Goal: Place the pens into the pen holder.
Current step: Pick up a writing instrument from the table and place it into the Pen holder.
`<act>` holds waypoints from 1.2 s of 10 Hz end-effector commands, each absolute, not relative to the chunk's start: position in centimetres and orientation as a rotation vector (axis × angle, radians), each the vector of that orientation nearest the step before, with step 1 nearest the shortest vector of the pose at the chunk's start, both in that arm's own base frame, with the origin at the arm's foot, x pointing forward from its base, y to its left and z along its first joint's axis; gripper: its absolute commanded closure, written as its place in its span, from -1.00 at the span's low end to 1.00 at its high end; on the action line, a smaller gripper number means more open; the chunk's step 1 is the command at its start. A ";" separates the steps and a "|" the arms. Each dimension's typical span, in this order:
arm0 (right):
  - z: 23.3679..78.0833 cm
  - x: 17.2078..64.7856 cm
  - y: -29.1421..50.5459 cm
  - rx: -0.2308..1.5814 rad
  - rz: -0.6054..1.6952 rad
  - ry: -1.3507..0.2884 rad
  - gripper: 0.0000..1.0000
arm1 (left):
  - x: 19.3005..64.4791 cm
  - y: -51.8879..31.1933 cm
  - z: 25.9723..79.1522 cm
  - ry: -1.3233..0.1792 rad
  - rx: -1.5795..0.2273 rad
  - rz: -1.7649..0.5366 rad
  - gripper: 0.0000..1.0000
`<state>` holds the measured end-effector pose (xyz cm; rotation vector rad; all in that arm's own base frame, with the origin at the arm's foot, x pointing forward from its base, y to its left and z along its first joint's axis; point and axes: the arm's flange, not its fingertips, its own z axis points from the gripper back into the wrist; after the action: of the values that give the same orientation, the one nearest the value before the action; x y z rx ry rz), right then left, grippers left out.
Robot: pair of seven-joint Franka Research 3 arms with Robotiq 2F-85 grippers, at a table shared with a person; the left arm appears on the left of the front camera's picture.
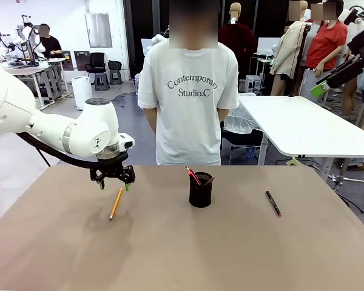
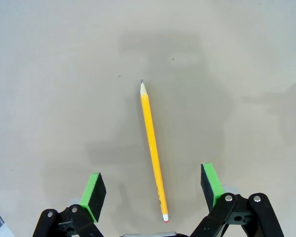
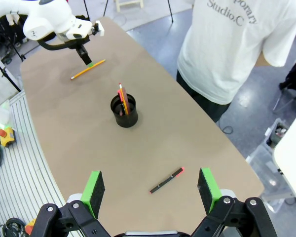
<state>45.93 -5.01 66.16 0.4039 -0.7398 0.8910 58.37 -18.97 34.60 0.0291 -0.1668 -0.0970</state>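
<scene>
An orange-yellow pencil (image 1: 115, 204) lies flat on the brown table, left of the middle. My left gripper (image 1: 112, 180) hangs open just above its far end. In the left wrist view the pencil (image 2: 152, 148) runs between the two green pads of the left gripper (image 2: 152, 186), untouched. The black mesh pen holder (image 1: 201, 190) stands upright at the table's middle with a red pen (image 1: 193, 175) leaning in it. A black pen with a red tip (image 1: 273, 203) lies to the right. My right gripper (image 3: 151, 185) is open, high up and off to the right of that black pen (image 3: 166, 180).
A person in a white T-shirt (image 1: 188, 103) stands at the far edge with hands behind the back. The right arm's gripper (image 1: 320, 90) is raised at the upper right. A white table (image 1: 309, 127) stands behind on the right.
</scene>
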 end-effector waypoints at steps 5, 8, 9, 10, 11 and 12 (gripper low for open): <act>66.3 45.9 -5.0 0.415 0.894 -0.753 -1.00 | 61.0 -20.6 33.0 -0.096 0.038 -0.088 -1.00; 66.3 45.9 -5.0 0.415 0.894 -0.753 -1.00 | 61.9 -20.8 31.5 -0.073 0.023 -0.107 -1.00; 66.3 45.9 -5.0 0.415 0.894 -0.753 -1.00 | 62.2 -20.8 31.2 -0.073 0.013 -0.115 -1.00; 66.3 45.9 -5.0 0.415 0.894 -0.753 -1.00 | 62.4 -20.7 31.0 -0.066 0.006 -0.119 -1.00; 66.3 45.9 -5.0 0.415 0.894 -0.753 -1.00 | 62.6 -20.5 30.7 -0.056 -0.002 -0.119 -1.00; 66.3 45.9 -5.0 0.415 0.894 -0.753 -1.00 | 62.9 -20.4 30.5 -0.038 -0.006 -0.114 -1.00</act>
<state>45.92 -5.01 66.16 0.4039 -0.7398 0.8910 62.11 -20.86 30.20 0.0140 -0.0678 -0.1098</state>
